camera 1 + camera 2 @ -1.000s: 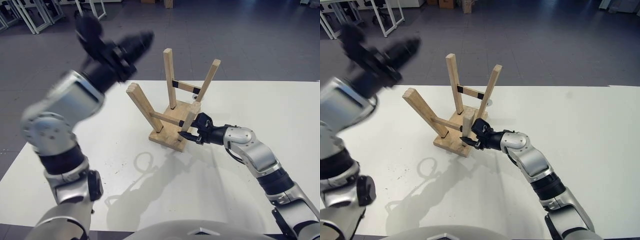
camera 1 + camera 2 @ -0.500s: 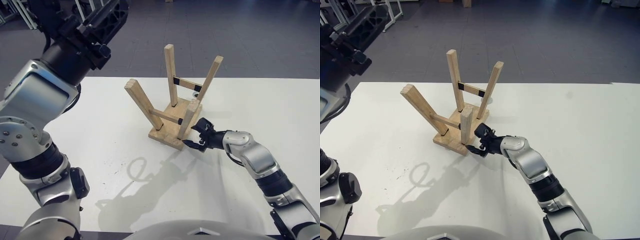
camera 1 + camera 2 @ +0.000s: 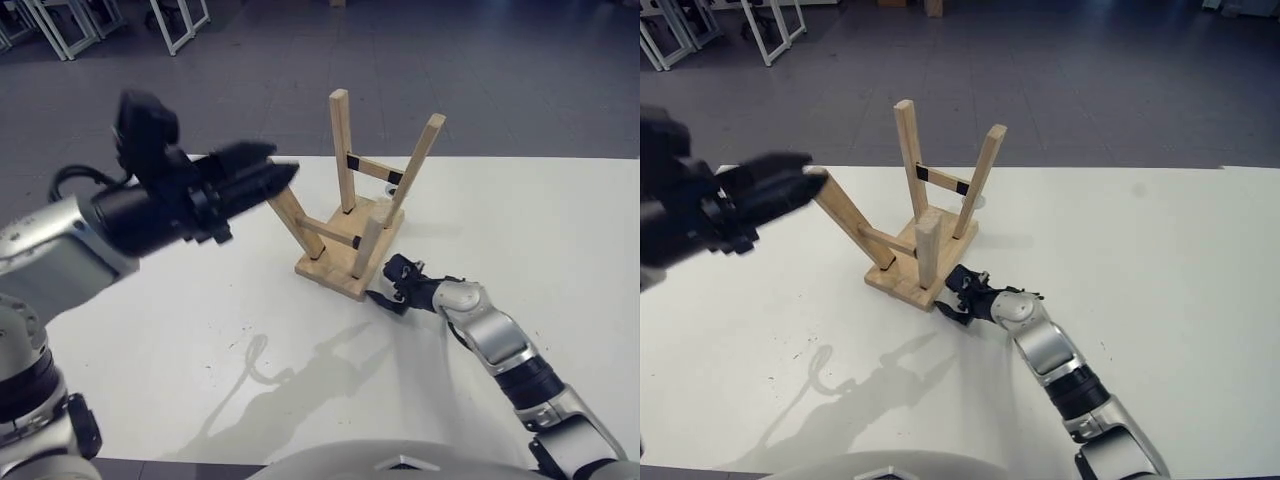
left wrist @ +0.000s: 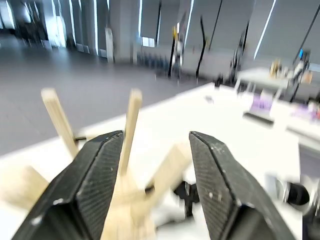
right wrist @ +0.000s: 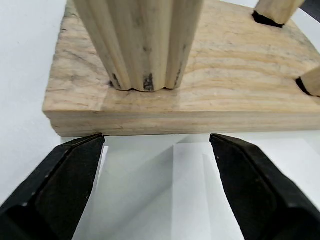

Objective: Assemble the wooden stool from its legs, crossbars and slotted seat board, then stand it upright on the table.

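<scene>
**Stool upside down, both pairs of fingers spread**

The stool [image 3: 345, 225] sits upside down on the white table [image 3: 560, 230], with its seat board [image 5: 200, 95] flat and four legs pointing up; the right gripper [image 5: 157, 140] lies low on the table, fingers parted and holding nothing, tips just beside the board's near edge, under the closest leg [image 5: 140, 40]; the table top spreads wide behind and to either side of them; the left gripper [image 3: 283, 165] hangs in the air, fingers apart with nothing between them, tips by the top of the outward-leaning leg [image 3: 845, 215]; whether they touch it, I cannot tell.
</scene>
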Available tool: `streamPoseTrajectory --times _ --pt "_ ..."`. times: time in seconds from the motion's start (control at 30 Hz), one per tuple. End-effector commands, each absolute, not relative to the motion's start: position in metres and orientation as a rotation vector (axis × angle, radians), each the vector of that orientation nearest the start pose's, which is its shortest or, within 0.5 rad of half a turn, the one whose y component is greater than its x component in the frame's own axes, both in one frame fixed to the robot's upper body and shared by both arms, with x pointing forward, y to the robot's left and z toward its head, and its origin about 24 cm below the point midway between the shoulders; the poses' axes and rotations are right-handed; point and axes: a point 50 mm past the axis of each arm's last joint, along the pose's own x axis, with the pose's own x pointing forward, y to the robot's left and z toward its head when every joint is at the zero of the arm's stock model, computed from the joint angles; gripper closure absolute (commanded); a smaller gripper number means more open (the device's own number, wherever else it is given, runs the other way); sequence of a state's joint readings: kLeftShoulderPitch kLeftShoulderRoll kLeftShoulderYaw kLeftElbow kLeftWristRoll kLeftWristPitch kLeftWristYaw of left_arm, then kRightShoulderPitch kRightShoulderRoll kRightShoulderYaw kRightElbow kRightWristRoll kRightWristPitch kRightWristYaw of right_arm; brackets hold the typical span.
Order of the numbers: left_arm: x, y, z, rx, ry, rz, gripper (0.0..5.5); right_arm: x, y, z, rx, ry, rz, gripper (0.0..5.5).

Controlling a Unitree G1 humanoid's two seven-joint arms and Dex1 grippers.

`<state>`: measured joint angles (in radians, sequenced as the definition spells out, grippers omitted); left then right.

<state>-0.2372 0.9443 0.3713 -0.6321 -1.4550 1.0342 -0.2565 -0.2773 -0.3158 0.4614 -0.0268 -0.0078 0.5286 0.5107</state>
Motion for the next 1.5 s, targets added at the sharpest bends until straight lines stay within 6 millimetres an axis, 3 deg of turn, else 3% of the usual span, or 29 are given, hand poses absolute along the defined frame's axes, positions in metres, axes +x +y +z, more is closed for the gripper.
streamPoseTrajectory --times 0.03,0.13,0.33,0.93,1.07,1.17,1.27,1.4,1.5 --pt "0.201 0.180 0.191 0.052 0.403 -0.922 3.07 0.264 -0.076 0.035 -0.396 0.417 0.860 1.58" --pt "0.212 0.164 0.173 0.069 0.418 -0.922 3.07 0.262 -0.079 0.033 -0.386 0.429 0.850 1.58" --pt "0.227 0.157 0.165 0.108 0.396 -0.863 3.07 0.259 -0.096 0.028 -0.382 0.469 0.819 1.58" --pt "0.246 0.116 0.178 0.072 0.292 -0.918 3.07 0.261 -0.108 0.025 -0.369 0.502 0.781 1.58" --pt "0.251 0.123 0.180 0.047 0.253 -0.859 3.62 0.259 -0.122 0.028 -0.368 0.508 0.765 1.54" --pt "0.250 0.126 0.175 0.056 0.260 -0.856 4.02 0.258 -0.140 0.041 -0.322 0.485 0.747 1.54" --pt "0.241 0.135 0.168 0.093 0.279 -0.897 4.25 0.256 -0.171 0.065 -0.228 0.454 0.773 1.54" --pt "0.231 0.163 0.160 0.149 0.349 -0.959 4.31 0.256 -0.220 0.097 -0.198 0.454 0.825 1.54" --pt "0.229 0.184 0.166 0.198 0.376 -1.015 4.32 0.258 -0.235 0.124 -0.148 0.433 0.922 1.54"
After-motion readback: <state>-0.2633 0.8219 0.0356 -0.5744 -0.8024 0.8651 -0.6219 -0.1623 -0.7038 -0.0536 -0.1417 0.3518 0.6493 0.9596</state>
